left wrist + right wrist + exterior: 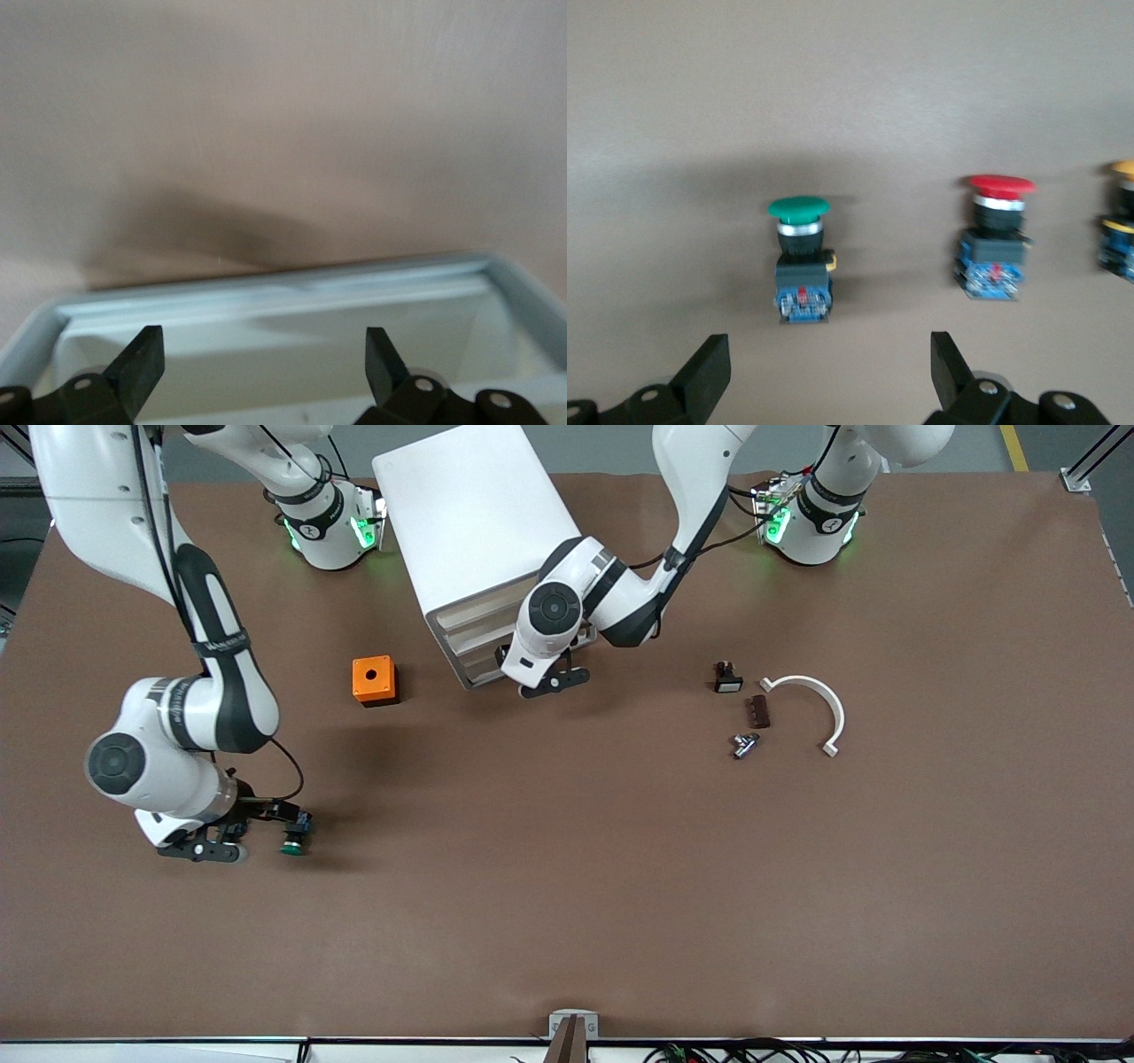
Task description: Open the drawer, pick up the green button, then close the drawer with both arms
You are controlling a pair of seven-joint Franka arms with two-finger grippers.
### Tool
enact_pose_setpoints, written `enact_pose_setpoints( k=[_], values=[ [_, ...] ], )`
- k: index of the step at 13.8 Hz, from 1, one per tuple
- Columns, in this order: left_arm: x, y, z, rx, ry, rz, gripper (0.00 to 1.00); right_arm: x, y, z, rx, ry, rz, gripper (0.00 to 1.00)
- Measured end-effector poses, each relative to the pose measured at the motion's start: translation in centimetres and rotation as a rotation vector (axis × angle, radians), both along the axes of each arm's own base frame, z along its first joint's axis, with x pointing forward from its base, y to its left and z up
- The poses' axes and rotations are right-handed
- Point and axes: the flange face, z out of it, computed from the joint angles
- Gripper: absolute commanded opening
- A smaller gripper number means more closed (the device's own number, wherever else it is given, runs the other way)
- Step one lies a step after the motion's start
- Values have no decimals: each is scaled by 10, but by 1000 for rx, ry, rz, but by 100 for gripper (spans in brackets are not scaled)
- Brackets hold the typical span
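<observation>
Right arm: reaches low over the table [567,921] at its own end.
Right gripper [830,347]: close above the table, its 2 fingers spread wide with nothing between them.
Button [802,257]: on the table just ahead of the right gripper's fingertips and not touching them. It is nearer to the front camera than the box and well apart from the cabinet.
Other buttons: in the right wrist view, a red-capped one [997,235] lies beside the green one and an orange-capped one [1121,217] shows at the frame edge.
Box [374,680]: orange with 1 round hole on top, on the table beside the cabinet, toward the right arm's end.
Cabinet [469,514]: white, set at a slant between the 2 arm bases, its cream fronts facing the front camera.
Drawer [283,297]: the left wrist view shows it shut in the cabinet's framed front.
Left gripper [554,682]: at the cabinet's front, by the drawer, fingers apart and holding nothing.
Small parts: a black piece [727,677], a brown block [759,710] and a metal piece [744,745] lie near each other toward the left arm's end.
Arc [819,695]: a white curved strip just beside them.
</observation>
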Motion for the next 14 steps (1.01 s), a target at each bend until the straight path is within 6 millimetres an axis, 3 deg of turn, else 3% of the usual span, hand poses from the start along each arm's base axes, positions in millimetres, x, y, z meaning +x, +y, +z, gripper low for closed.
enact_pose_setpoints(
  k=[3, 6, 9, 11, 14],
  values=[
    [91, 66, 36, 26, -116, 95, 100, -4, -22, 67, 16, 61, -34, 100],
    [163, 138, 93, 39, -229, 172, 100, -10, -51, 135, 31, 120, -46, 100],
    [209, 220, 156, 102, -295, 223, 100, -18, -85, 211, 52, 131, -20, 100],
    [229, 277, 200, 159, -330, 240, 100, -24, -92, 252, 55, 134, -21, 100],
    [243, 347, 264, 169, -354, 246, 100, -33, -94, 281, 47, 164, -24, 100]
  ],
)
